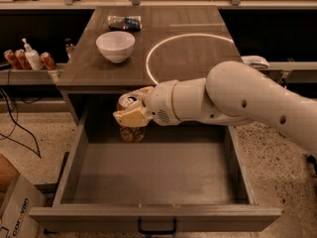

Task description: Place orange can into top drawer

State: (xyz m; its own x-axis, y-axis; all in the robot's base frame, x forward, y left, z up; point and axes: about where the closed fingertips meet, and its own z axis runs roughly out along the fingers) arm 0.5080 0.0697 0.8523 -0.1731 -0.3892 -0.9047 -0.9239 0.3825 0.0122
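The orange can (132,132) is golden-orange with a silver top, held upright in my gripper (132,115). The gripper's cream fingers (130,118) are shut around the can's upper half. The can hangs over the back left part of the open top drawer (153,175), just below the table's front edge. The drawer is grey, pulled fully out, with a black pull handle (156,228) on its front panel. Its floor is bare. My white arm (237,100) reaches in from the right.
A white bowl (115,45) and a dark snack bag (124,22) sit on the table top (188,58) behind the drawer. Red cans (47,60) and a white bottle (32,57) stand on a shelf at left. A cardboard box (15,207) lies at bottom left.
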